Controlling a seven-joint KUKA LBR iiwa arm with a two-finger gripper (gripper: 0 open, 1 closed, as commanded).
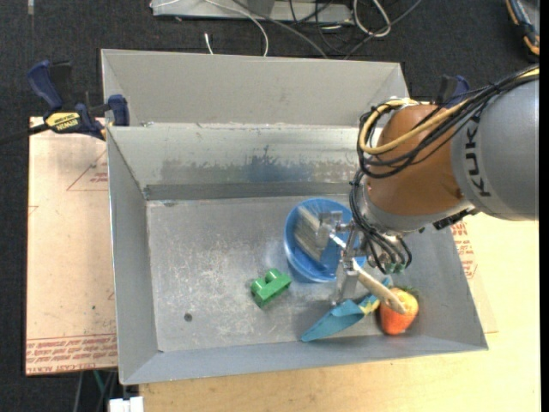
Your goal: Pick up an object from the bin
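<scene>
At the right of the scuffed grey metal bin [171, 256] we note a glossy round blue bowl [304, 249], a flat teal scoop [330, 323], a pale wooden stick [377, 287] against an orange-red toy strawberry, and a blocky green piece [270, 287] further left. The gripper [346, 269] sits low between bowl rim and stick; we cannot tell its opening or any hold.

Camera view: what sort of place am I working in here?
Most likely a robotics lab or test cell, not a home: a KUKA arm reaches into a grey metal bin holding a few loose props such as a green block, and cables lie on the dark floor behind it.
</scene>
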